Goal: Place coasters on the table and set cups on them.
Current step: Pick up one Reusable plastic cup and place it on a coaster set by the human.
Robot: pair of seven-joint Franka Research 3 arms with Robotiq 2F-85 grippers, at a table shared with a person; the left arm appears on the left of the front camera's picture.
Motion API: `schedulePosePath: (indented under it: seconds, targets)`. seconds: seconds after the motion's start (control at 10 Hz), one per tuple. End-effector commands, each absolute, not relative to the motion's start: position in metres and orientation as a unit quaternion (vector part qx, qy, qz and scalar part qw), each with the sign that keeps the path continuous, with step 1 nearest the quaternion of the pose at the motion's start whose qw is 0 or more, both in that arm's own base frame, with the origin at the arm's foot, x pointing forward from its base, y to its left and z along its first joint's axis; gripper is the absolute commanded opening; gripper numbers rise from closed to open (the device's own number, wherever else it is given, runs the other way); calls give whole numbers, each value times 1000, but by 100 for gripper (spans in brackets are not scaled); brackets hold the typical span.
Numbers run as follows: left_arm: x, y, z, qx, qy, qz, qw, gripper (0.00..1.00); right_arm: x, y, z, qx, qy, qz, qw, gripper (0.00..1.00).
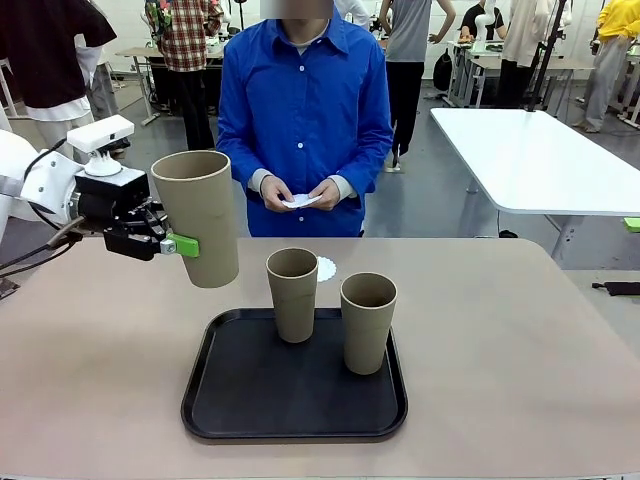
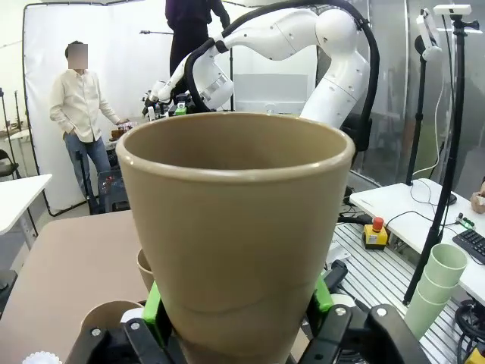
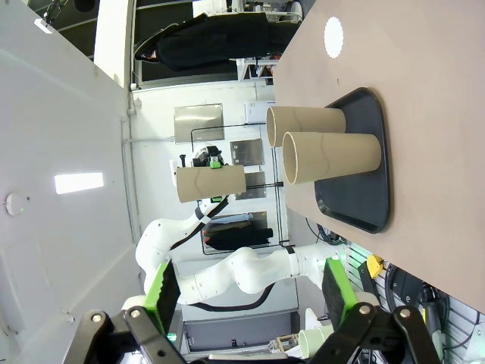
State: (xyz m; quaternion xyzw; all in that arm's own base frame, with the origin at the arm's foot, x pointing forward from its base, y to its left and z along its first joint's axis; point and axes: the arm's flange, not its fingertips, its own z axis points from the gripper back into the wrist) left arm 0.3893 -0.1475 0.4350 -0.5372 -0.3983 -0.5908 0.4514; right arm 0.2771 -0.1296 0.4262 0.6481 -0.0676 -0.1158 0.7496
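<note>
My left gripper [image 1: 182, 243] is shut on a tall tan cup [image 1: 200, 215] and holds it upright in the air over the table's [image 1: 520, 340] left side, left of the tray. In the left wrist view that cup [image 2: 235, 220] stands between the green pads [image 2: 154, 305] of this gripper [image 2: 239, 303]. Two more cups [image 1: 293, 293] [image 1: 368, 320] stand on the black tray [image 1: 250, 400]. One white coaster [image 1: 327, 268] lies on the table just behind the tray. The person holds more white coasters [image 1: 300, 201] in both hands. My right gripper [image 3: 250, 303] is open, high up and holding nothing, and looks at the two cups [image 3: 307, 125] [image 3: 333, 155].
The person in a blue shirt [image 1: 305, 110] stands at the table's far edge. A white table [image 1: 530, 150] is behind on the right. Bare tabletop lies left and right of the tray [image 3: 371, 152]. The coaster [image 3: 333, 34] lies beyond it in the right wrist view.
</note>
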Motion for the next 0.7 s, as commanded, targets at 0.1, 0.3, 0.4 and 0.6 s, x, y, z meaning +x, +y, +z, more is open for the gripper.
schedulePosePath:
  seconds: [0.1,0.3,0.4,0.6]
  targets:
    - [392,-148,432,-539,-395,-593,449,25,277,-129,428,650,-70,-115,748,100]
    - [390,-148,430,-540,-395,-588,454,85,277,-129,428,650,-70,-115,748,100]
    - [417,-145,431,-532,-400,-594,451,85,277,-129,428,650,-70,-115,748,100]
    - [470,-141,425,-510,-414,-600,457,85,277,-129,428,650,-70,-115,748,100]
